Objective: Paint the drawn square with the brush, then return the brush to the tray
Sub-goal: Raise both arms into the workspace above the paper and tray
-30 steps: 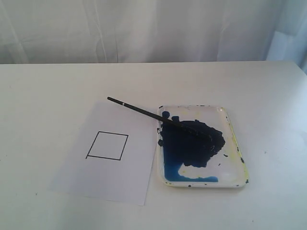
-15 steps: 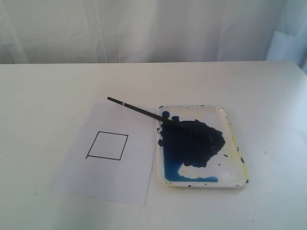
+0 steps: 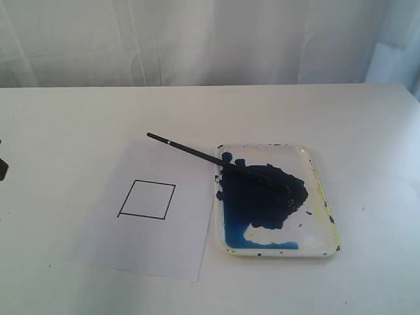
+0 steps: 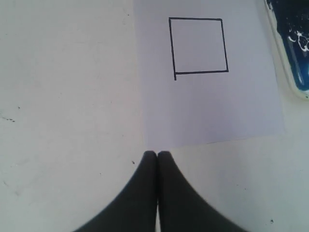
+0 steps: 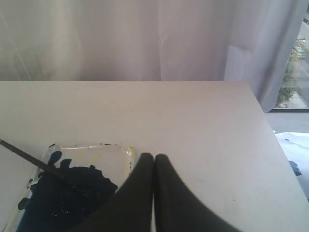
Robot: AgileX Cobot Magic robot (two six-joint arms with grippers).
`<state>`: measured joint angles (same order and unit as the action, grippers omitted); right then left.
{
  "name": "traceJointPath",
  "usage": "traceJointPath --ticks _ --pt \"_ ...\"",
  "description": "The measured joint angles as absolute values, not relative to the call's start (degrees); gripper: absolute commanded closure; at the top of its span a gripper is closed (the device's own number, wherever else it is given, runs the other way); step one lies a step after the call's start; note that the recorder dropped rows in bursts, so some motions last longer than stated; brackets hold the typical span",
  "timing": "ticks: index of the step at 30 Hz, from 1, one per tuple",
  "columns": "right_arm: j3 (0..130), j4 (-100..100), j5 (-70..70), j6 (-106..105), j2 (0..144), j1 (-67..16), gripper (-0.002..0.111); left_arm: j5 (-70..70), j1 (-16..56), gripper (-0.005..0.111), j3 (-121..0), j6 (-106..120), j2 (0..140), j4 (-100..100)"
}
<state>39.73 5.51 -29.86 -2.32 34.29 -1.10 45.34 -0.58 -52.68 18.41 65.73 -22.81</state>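
Note:
The drawn square (image 3: 147, 199) is a black outline, blank inside, on a white paper sheet (image 3: 154, 249). The brush (image 3: 197, 153) lies slanted, with its tip in the blue paint of the tray (image 3: 282, 154) and its handle end out over the sheet's far corner. My left gripper (image 4: 157, 153) is shut and empty, well above the table, with the square (image 4: 198, 46) ahead and the tray's rim (image 4: 288, 72) to one side. My right gripper (image 5: 153, 155) is shut and empty high above the table, apart from the brush (image 5: 34, 162).
A white curtain (image 3: 210, 39) hangs behind the white table. A dark bit of the left arm (image 3: 2, 169) shows at the exterior view's left edge. The table's side edge (image 5: 270, 140) runs off to the right, with a window beyond it.
A dark bit of the left arm has come into the exterior view at its left edge. Brush, tray and paper have not moved.

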Motion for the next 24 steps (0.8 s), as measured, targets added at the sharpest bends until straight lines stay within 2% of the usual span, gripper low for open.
traceJointPath --ticks 15,17,18,24 --pt "47.9 14.9 -30.6 -17.2 49.6 -1.1 0.108 45.7 3.8 0.107 -70.3 26.8 86.9 -21.6" --pt "49.8 16.5 -29.4 -19.7 53.7 -1.1 0.108 43.8 3.8 0.099 -73.8 28.5 91.2 -21.6" --pt "50.2 17.0 -28.5 -21.0 54.9 -1.1 0.108 43.3 3.8 0.089 -74.9 29.7 92.6 -21.9" --pt "53.1 18.0 -21.0 -27.5 65.1 -1.1 0.108 35.9 4.8 0.058 -79.6 36.4 103.4 -26.3"
